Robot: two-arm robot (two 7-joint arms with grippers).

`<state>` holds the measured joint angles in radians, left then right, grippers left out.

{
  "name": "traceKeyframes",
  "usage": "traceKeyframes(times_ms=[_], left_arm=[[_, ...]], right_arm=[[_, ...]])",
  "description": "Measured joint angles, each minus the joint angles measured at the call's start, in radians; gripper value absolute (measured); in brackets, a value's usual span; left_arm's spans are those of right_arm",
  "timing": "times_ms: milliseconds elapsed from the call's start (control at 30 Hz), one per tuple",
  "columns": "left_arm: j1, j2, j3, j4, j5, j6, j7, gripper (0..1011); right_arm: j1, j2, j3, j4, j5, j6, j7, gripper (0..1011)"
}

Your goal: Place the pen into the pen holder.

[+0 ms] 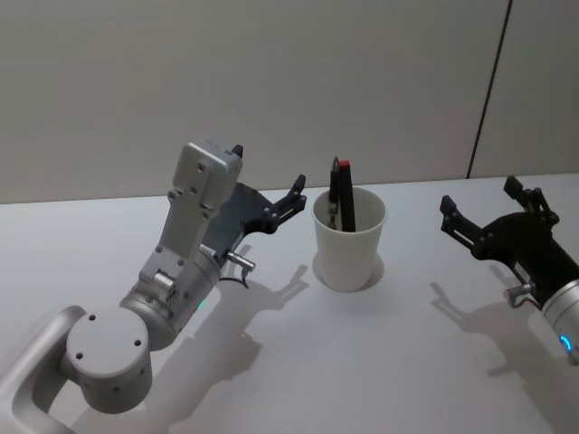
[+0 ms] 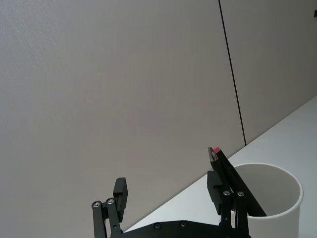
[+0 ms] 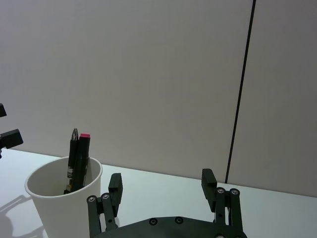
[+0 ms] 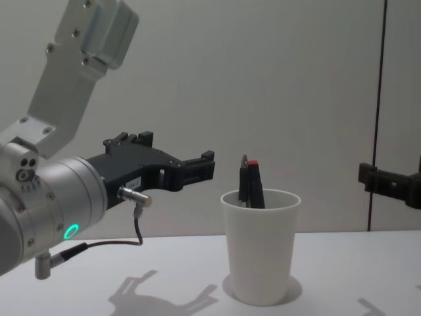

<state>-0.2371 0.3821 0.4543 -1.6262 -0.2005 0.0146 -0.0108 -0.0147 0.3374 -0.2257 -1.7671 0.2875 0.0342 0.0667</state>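
Note:
The pen holder [image 1: 348, 246] is a white paper cup standing upright in the middle of the white table. Two dark pens [image 1: 341, 196] lean inside it, one with a red end [image 4: 252, 163], and their tops rise above the rim. My left gripper [image 1: 268, 172] hovers just left of the cup at rim height, open and empty. Its near finger [image 2: 215, 184] sits close beside the cup [image 2: 277, 198]. My right gripper [image 1: 480, 196] hangs to the right of the cup, well apart from it, open and empty. The right wrist view shows the cup [image 3: 62, 201] and pens [image 3: 78, 161] beyond its fingers.
The white table [image 1: 298, 362] runs back to a plain grey wall with a dark vertical seam [image 1: 488, 90] at the right. The left arm's big grey wrist housing [image 4: 85, 39] towers above the table on the left.

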Motion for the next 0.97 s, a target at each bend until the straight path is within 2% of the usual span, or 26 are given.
traceKeyframes(times_ms=[967], left_arm=[[0.0,0.0,0.0,0.0,0.0,-0.001,0.0,1001]], right_arm=[[0.0,0.0,0.0,0.0,0.0,0.0,0.0,1002]])
